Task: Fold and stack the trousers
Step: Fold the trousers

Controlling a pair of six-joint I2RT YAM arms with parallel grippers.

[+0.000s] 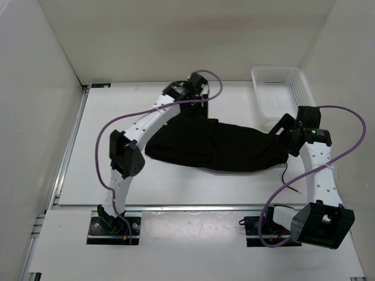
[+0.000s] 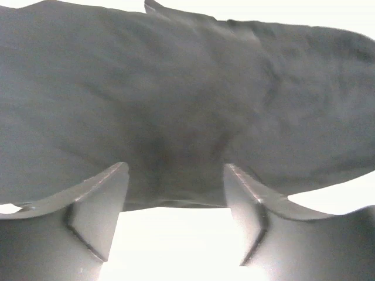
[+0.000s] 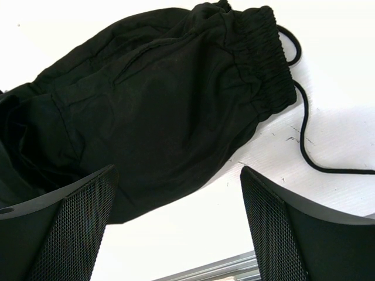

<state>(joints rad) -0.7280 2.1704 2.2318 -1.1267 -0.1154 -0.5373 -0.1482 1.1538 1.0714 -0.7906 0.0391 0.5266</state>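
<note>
The black trousers [image 1: 217, 146] lie bunched in a long heap across the middle of the table. In the right wrist view their elastic waistband [image 3: 263, 52] points right, and a black drawstring [image 3: 302, 134] trails over the white surface. Over the heap's back edge, near its middle, my left gripper [image 1: 196, 108] stands open. Its pale fingers [image 2: 99, 199] hover above the fabric's edge [image 2: 176, 202] without pinching it. The right gripper [image 1: 282, 133] hangs open at the waistband end, with its mesh-padded fingers [image 3: 76, 222] well above the table.
A white mesh basket [image 1: 281, 91] stands at the back right, close behind the right gripper. White walls close in the table on the left, back and right. A metal rail [image 1: 193, 206] runs along the table's near edge.
</note>
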